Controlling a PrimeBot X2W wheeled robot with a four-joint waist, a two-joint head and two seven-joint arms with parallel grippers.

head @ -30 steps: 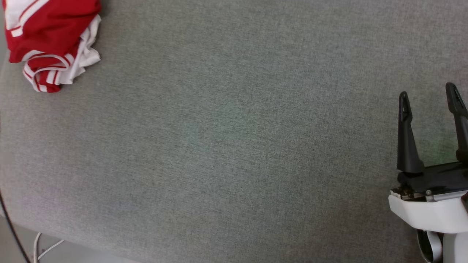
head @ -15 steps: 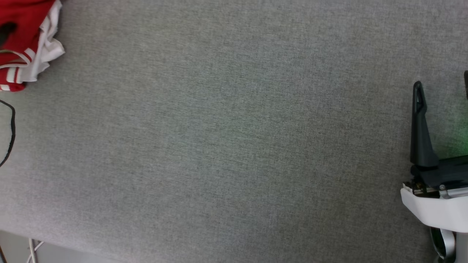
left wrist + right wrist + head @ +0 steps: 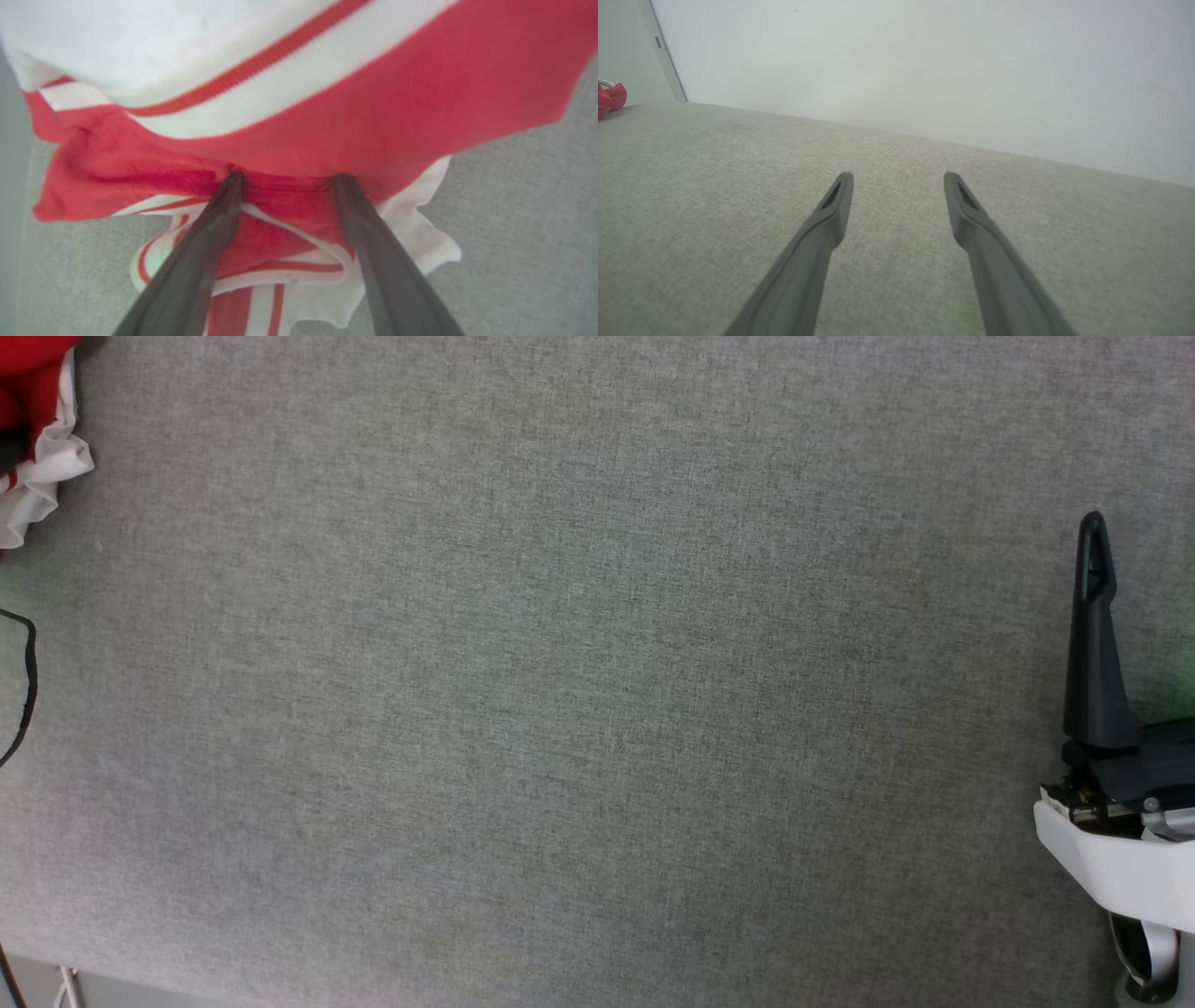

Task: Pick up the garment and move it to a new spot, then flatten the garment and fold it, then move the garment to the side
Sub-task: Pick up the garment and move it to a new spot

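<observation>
**Left end effector nosing into the jersey at the bench's far left corner**

The grey fabric-covered bench (image 3: 597, 709) is taking up nearly all of the head view, and a pale wall (image 3: 924, 70) is rising behind its far edge in the right wrist view. The garment (image 3: 327, 130) is lying bunched at the bench's upper left corner in the head view, cut off by the edge there. Close up it is showing red cloth, a white panel and red-and-white striped trim in loose folds. The left end effector (image 3: 288, 177) is standing with its fingers spread wide, both tips pushing into a crease of the red cloth and not pinching it. The right end effector (image 3: 899, 186) is hovering over bare bench well apart from the garment, its fingers likewise spread and gripping nothing. A thin black cable (image 3: 31, 681) is curving in at the left edge.
</observation>
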